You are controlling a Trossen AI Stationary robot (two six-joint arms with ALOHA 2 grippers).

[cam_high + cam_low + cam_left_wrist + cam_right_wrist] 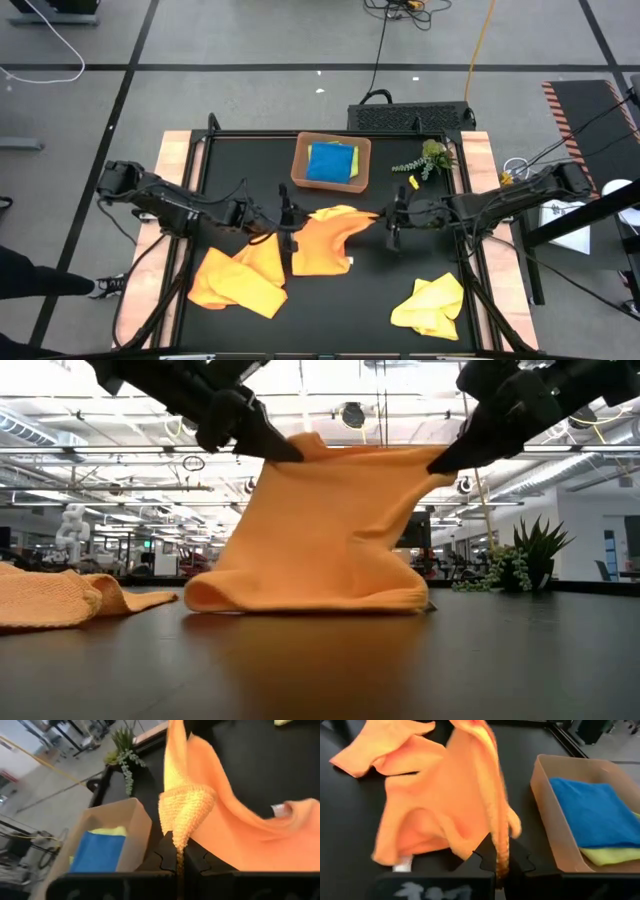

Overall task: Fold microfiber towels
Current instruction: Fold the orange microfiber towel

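An orange towel (325, 238) hangs stretched between the two grippers just in front of the brown tray (300, 165), its upper edge lifted off the black desk (420, 250) while its lower part still rests on the surface in a rolled fold. The left gripper (287, 228) is clenched on one top corner of this towel, the cloth bunched into a pinched cone between its fingers in the left wrist view. The right gripper (388, 222) is clamped tight on the opposite top corner, a thin ridge of orange fabric caught between its fingers in the right wrist view. Seen from the low view, the held edge runs roughly level from one gripper to the other, so the towel's long axis lies across the desk, parallel to the long side of the tray, and the sheet drops from that edge down to the desk. Inside the tray lie a folded blue towel (330, 162) on top of a lime green towel (354, 160). A second orange towel (240, 280) lies crumpled well in front of the tray toward the left arm's side, and a yellow towel (430, 305) lies crumpled toward the right arm's side. A small green plant sprig (428, 158) sits just beside the tray.
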